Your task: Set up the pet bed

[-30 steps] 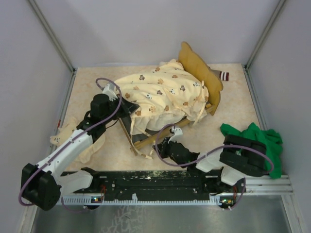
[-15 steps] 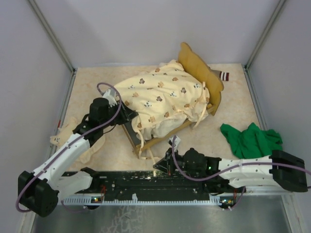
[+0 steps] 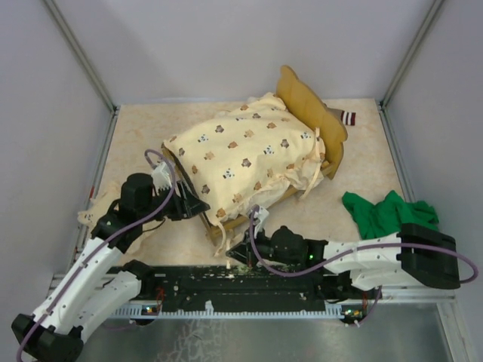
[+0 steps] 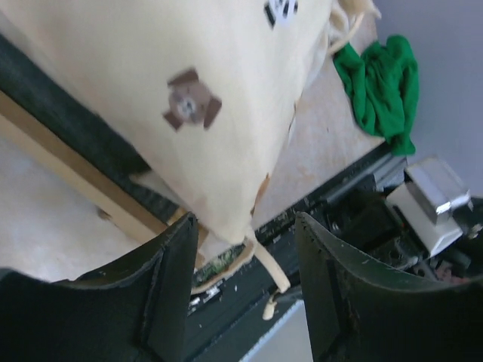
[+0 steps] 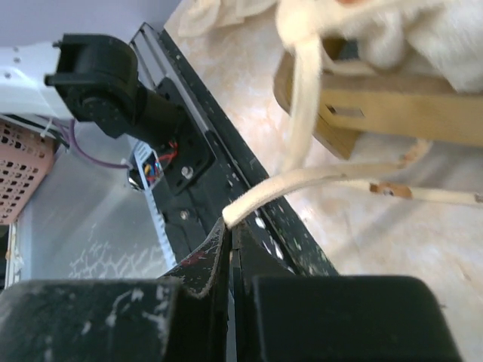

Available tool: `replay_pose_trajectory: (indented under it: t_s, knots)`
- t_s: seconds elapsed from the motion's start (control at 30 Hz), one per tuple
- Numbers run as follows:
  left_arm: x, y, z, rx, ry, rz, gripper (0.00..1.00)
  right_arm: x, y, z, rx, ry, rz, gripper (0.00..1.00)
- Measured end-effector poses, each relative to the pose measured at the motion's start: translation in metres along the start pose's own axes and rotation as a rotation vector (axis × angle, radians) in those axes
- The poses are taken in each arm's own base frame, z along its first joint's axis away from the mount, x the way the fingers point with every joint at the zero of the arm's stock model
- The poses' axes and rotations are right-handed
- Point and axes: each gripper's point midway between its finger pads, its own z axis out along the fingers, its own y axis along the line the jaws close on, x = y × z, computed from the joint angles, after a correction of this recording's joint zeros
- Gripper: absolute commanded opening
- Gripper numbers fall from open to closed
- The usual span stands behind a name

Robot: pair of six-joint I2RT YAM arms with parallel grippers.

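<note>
Beige tabletop (image 3: 362, 151) holds pet bed (image 3: 302, 98) between grey walls (image 3: 226, 45).

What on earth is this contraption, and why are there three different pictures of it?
It is a robot: a left arm and a right arm bolted at the near edge of a table, each ending in a two-finger gripper. One picture looks down from above. The other two come from small cameras on the wrists, so each shows that arm's own fingers.

On the table stands a small wooden pet bed with a cream animal-print quilt over it. A green cloth lies to the right.

The left gripper is open by the quilt's corner, holding nothing. The right gripper is shut on a cream tie trailing from the quilt.
</note>
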Motion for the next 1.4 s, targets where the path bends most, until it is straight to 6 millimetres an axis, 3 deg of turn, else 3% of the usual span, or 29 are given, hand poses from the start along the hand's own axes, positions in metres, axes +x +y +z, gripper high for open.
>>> replay_pose_trajectory:
  t_s: [0.1,0.23,0.4,0.6,0.9,1.3,1.4]
  knots:
    - [0.034,0.002,-0.005,0.061,0.082,-0.05,0.6,-0.011,0.01,0.015,-0.01,-0.013,0.006,0.0]
    - [0.062,0.0,-0.011,0.127,0.157,-0.097,0.59,-0.024,0.018,0.029,-0.013,-0.063,0.047,0.0]
    - [0.076,-0.012,-0.022,0.215,0.204,-0.106,0.54,-0.033,0.013,0.035,0.022,-0.119,0.136,0.0]
    - [0.096,-0.011,-0.027,0.273,0.245,-0.111,0.51,-0.045,0.004,0.035,0.085,-0.191,0.246,0.0]
    - [0.113,-0.002,-0.014,0.31,0.287,-0.144,0.51,-0.065,0.003,0.028,0.113,-0.278,0.342,0.0]
    - [0.114,-0.006,-0.006,0.375,0.298,-0.154,0.52,-0.059,-0.007,0.029,0.171,-0.268,0.405,0.0]
    - [0.12,-0.003,-0.005,0.381,0.308,-0.161,0.48,-0.06,-0.007,0.031,0.18,-0.266,0.418,0.0]
